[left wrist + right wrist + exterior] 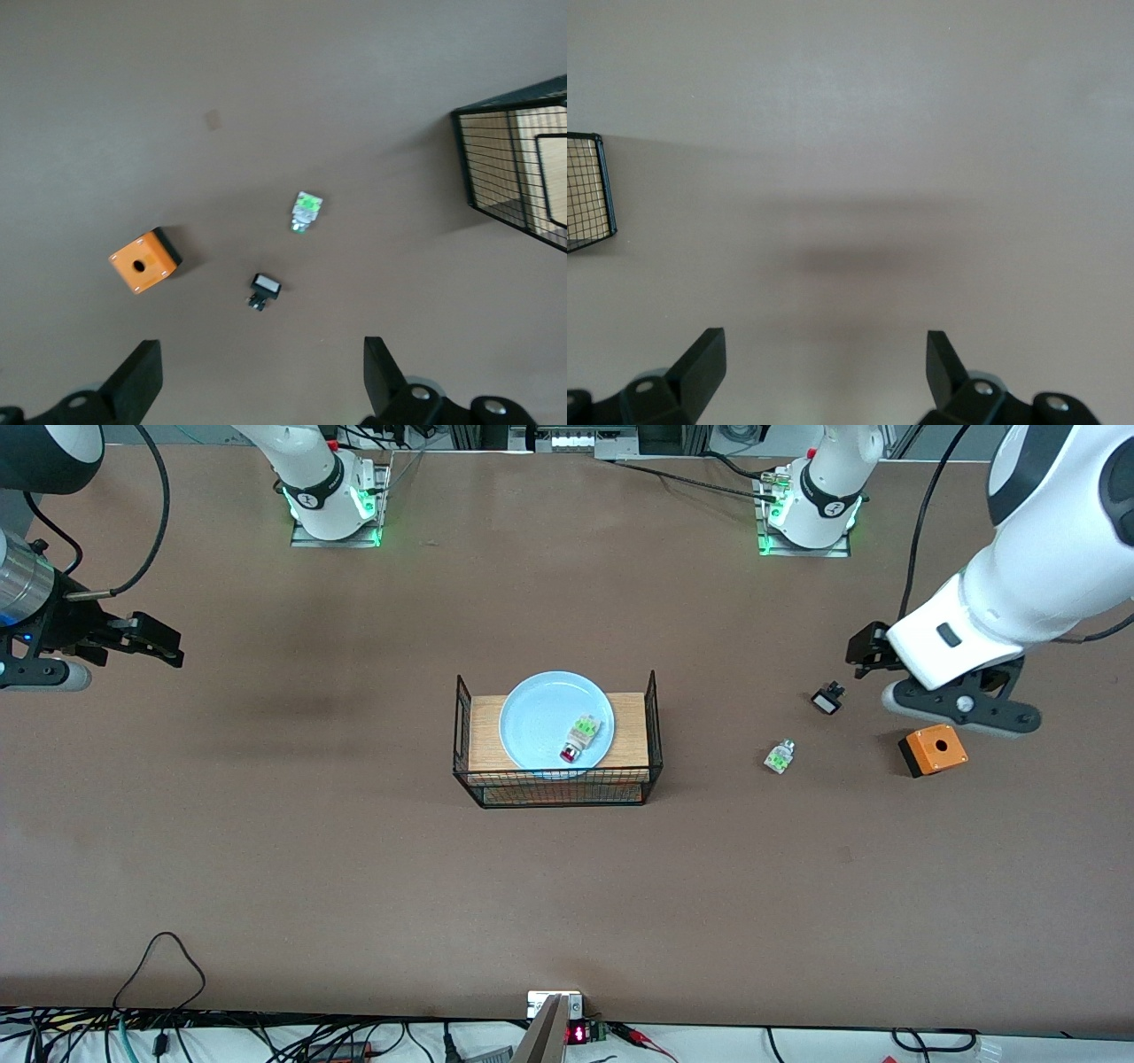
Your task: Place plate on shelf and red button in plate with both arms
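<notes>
The pale blue plate (536, 722) lies on a wooden board (485, 731) inside a black wire basket (556, 788) at the middle of the table. On the plate rests the red button (579, 737), white with a green top and a red tip. My left gripper (864, 657) (261, 376) hovers open and empty over the table at the left arm's end, beside a small black-and-white piece (827, 698). At the right arm's end, my right gripper (164, 646) (824, 363) stands open over bare table, holding nothing.
A white-green piece without a red tip (780, 756) (306, 211) lies between the basket and an orange box (933, 750) (143, 260). The left wrist view also shows the black-and-white piece (264, 290) and the basket (505, 168); a basket corner (586, 190) shows in the right wrist view.
</notes>
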### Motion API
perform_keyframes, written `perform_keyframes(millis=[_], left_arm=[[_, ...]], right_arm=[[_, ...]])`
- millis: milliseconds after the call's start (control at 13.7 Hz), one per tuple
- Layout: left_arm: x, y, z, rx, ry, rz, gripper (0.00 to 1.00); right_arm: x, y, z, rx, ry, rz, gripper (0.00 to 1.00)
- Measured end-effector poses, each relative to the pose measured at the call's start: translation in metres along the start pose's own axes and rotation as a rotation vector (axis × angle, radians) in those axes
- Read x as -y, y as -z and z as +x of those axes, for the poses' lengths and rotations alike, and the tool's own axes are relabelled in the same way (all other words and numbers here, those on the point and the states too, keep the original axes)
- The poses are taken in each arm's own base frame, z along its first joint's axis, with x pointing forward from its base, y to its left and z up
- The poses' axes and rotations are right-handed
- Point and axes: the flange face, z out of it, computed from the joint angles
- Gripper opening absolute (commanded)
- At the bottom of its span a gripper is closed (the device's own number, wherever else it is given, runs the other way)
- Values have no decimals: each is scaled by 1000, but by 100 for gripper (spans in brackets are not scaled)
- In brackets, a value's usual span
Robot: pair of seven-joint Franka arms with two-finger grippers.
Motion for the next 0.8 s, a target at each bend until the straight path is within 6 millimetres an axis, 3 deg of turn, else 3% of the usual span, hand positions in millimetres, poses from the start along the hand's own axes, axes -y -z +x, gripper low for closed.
perform_keyframes(millis=[291,510,655,801], left_arm=[[19,5,-35,-105,69,16,100],[57,-2,-63,-125,155,-42,100],[74,-1,-72,-133,186,-49,100],[77,2,-78,-140,178,-48,100]], right_arm=[[-8,0,-1,5,-13,1,100],[-10,0,-1,5,-15,1,100],[-9,0,-1,6,-7,1,100],[-10,-1,-2,9,10,1,100]])
